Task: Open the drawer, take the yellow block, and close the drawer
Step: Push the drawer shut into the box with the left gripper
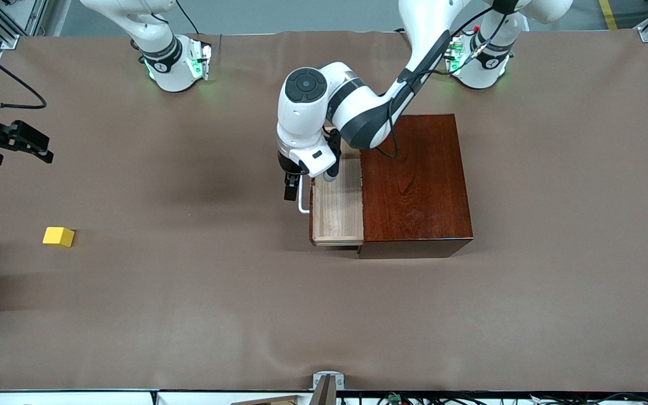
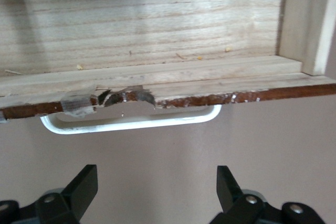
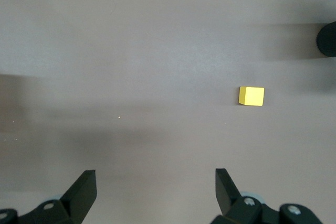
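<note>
At the middle of the front view, the pale light-wood drawer (image 1: 337, 205) with its white U-shaped bar handle (image 1: 302, 201) is standing pulled out of the glossy mahogany-coloured box (image 1: 415, 183). The left claw (image 1: 290, 188) is hovering just over the handle, fingers spread wide and gripping nothing. The small bright yellow block (image 1: 58, 237) is lying on the brown desk (image 1: 189, 315) at the frame's lower left. The right claw (image 1: 20, 143) is waiting above it, spread wide and holding nothing.

Robot arms: you have two.
Grippers: two, the left gripper (image 1: 291, 188) and the right gripper (image 1: 28, 140).
Wooden boxes: one box (image 1: 417, 185).
Drawers: one drawer (image 1: 337, 203).
Handles: one white handle (image 1: 302, 201).
Yellow blocks: one yellow block (image 1: 58, 237).
</note>
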`<state>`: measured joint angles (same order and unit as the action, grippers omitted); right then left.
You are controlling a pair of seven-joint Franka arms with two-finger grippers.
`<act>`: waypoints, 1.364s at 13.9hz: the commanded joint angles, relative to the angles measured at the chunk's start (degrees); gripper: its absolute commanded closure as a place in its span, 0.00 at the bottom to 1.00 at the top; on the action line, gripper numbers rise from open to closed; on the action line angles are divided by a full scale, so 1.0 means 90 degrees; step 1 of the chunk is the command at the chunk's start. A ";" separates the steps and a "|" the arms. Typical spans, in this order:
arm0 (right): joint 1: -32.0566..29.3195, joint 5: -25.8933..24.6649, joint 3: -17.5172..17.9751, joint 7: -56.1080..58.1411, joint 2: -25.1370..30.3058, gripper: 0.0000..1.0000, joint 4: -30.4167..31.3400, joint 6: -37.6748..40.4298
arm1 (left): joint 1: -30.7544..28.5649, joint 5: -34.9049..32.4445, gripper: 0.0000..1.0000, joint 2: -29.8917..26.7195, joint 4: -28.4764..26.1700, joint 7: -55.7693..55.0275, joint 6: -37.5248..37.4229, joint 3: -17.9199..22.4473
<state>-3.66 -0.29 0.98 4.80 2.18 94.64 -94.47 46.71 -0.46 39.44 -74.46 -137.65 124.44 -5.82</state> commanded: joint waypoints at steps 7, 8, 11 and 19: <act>-0.0228 0.0042 0.0106 0.0053 -0.0086 0.00 -0.0203 0.0077 | 0.0054 -0.0017 0.00 0.0188 0.0128 -0.0351 -0.1032 0.0109; -0.0228 0.0042 0.0097 0.0053 -0.0086 0.00 -0.0203 0.0077 | 0.0044 -0.0133 0.00 0.0178 0.0128 -0.0350 -0.1207 0.0109; -0.0228 0.0081 0.0096 0.0053 -0.0086 0.00 -0.0213 0.0038 | 0.0015 -0.0465 0.00 0.0139 0.0128 -0.0350 -0.1608 0.0109; -0.0189 0.0081 0.0106 0.0053 -0.0096 0.00 -0.0213 0.0038 | -0.0004 -0.0944 0.00 0.0119 0.0119 -0.0409 -0.2809 0.0334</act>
<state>-4.60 -0.29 1.33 4.82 2.06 94.13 -94.52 46.66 -5.88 40.79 -72.80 -141.23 104.10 -3.89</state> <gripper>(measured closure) 0.000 0.000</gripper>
